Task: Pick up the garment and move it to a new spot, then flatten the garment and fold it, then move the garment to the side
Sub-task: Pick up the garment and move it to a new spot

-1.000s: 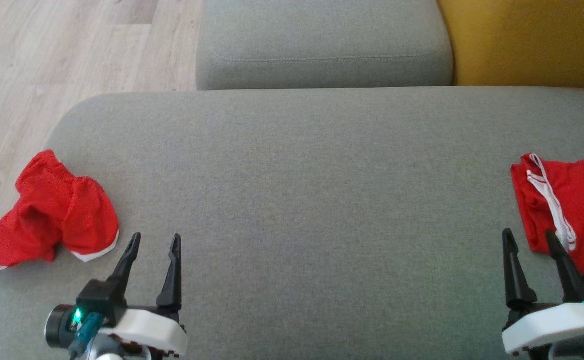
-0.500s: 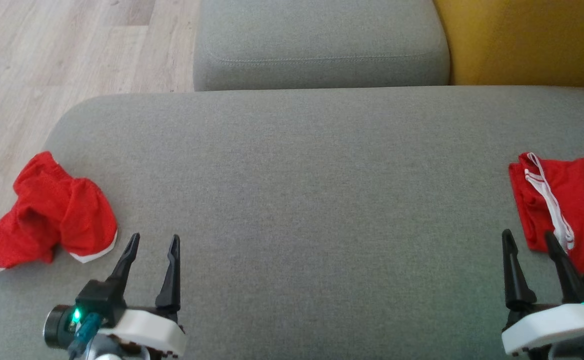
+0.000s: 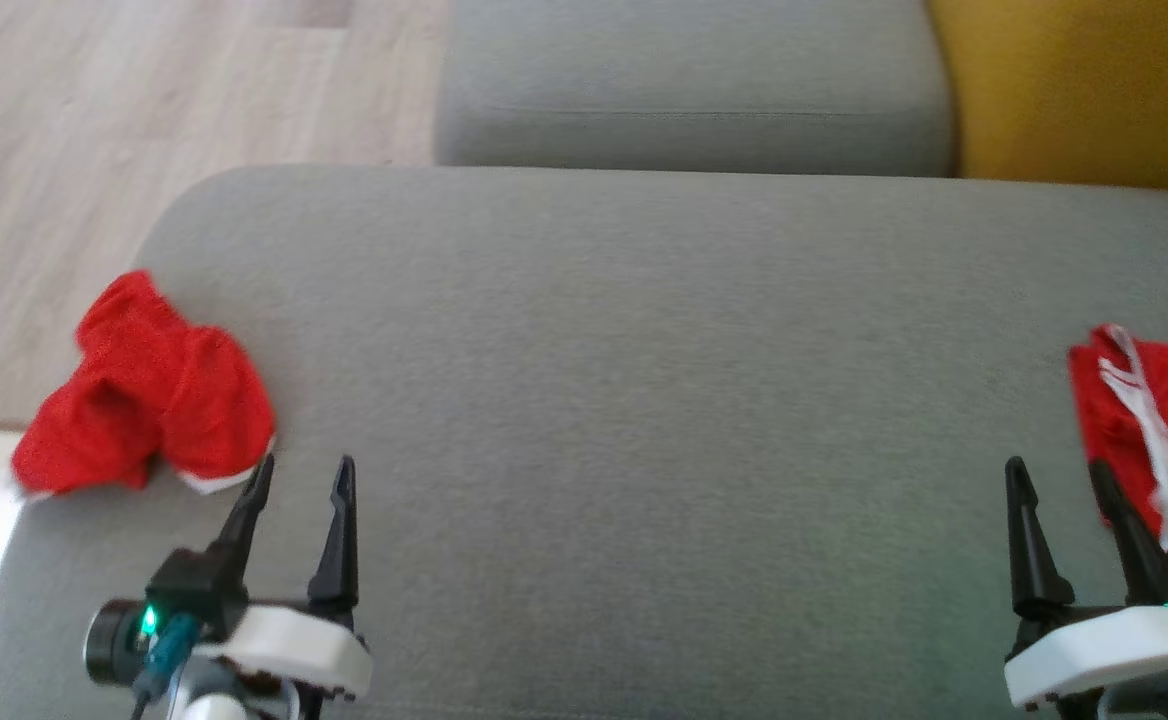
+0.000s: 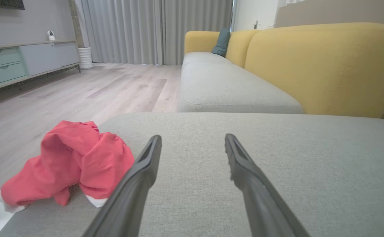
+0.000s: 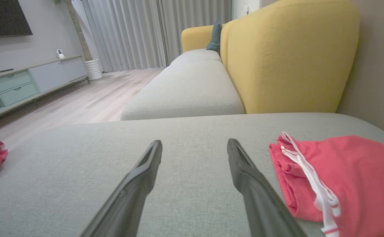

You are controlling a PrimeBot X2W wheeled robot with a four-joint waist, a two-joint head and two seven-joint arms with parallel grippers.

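A crumpled red garment (image 3: 149,405) with a white hem lies at the left edge of the grey cushion (image 3: 644,380); the left wrist view has this crumpled garment (image 4: 70,161) left of the fingers. My left gripper (image 3: 302,475) stands open just right of it, nothing between the fingers. A second red garment (image 3: 1149,420) with white stripes lies folded flat at the cushion's right edge, and this striped garment (image 5: 336,174) sits right of the fingers in the right wrist view. My right gripper (image 3: 1059,475) is open beside it, holding nothing.
A second grey seat cushion (image 3: 694,90) lies beyond, with a yellow sofa back (image 3: 1084,90) at the far right. Wooden floor (image 3: 94,130) runs to the left of the cushion. A low cabinet (image 4: 17,62) stands across the room.
The head camera has shifted, so both garments sit further right in view, the crumpled one slightly higher and the striped one slightly lower. Both grippers stay open in the same pose.
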